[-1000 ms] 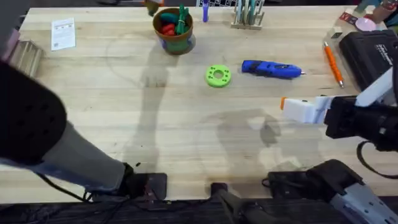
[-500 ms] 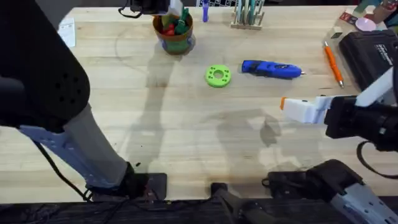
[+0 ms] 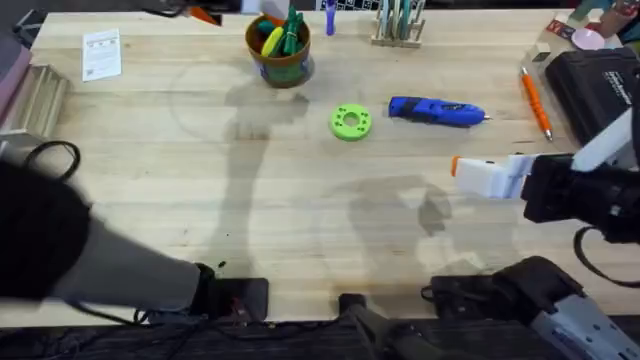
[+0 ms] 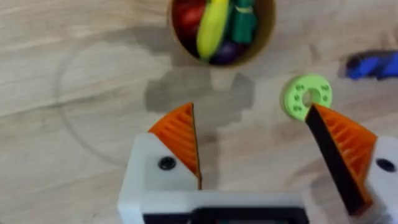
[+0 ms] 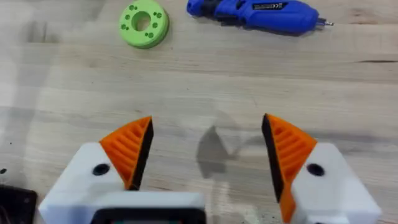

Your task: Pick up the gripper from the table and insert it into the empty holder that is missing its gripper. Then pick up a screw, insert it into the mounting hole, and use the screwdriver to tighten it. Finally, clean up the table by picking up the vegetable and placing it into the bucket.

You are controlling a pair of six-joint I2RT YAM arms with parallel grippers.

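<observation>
We note the bucket standing at about 11 o'clock from the table's centre, near the far edge, upright, with the yellow vegetable lying inside it beside red and green toy vegetables. From the left wrist view we see the vegetable tilted in the bucket, resting among the other toys. The left gripper hangs above the wood with its ribbed orange pads set wide apart and nothing between them; the bucket lies beyond it, well clear of the pads. The green disc with holes sits near the table's centre, at roughly 5 o'clock from the bucket, and the blue screwdriver lies flat just to 3 o'clock of the disc, its metal bit pointing toward 3 o'clock. A slim orange pen-like tool lies farther out toward 3 o'clock, near a black case. The right gripper is also spread wide and empty over bare table; from its wrist view the disc and screwdriver lie ahead, apart from the pads. Overhead, a white finger base with an orange tip juts from the black arm at 4 o'clock. A paper card lies at 10 o'clock.
</observation>
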